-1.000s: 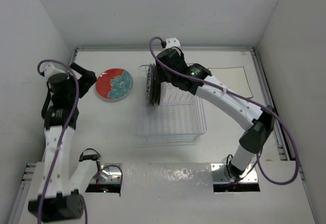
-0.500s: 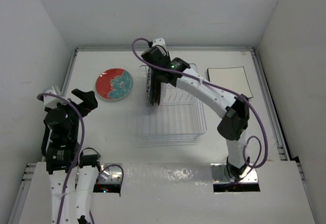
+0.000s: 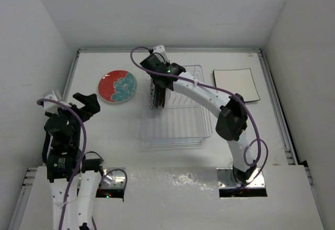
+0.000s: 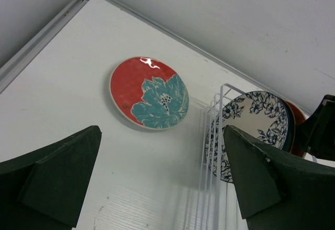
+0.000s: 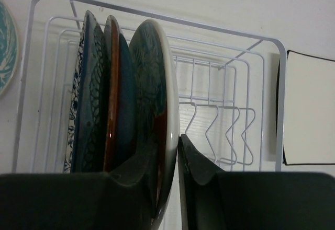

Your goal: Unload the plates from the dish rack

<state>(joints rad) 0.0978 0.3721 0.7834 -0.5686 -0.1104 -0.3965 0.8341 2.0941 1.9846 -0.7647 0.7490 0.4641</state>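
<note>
Pulled back to 8 o'clock on the counter point(image 3: 104, 130) within the last second, left jaws wide apart and empty, well apart from the red plate point(image 3: 118, 87) lying flat at 10 o'clock. Reaching lower over the dish rack point(image 3: 180, 123) at centre and narrowing right jaws down to a clamp on the rim of the end plate point(image 5: 152, 83), rightmost of the standing plates point(image 3: 157, 95) at the rack's 10 o'clock corner; probably set to lift it out. Crowding that lift: neighbour plates pressed close on its left, rack wire all round; square plate point(image 3: 235, 78) at 2 o'clock, out of the way.
</note>
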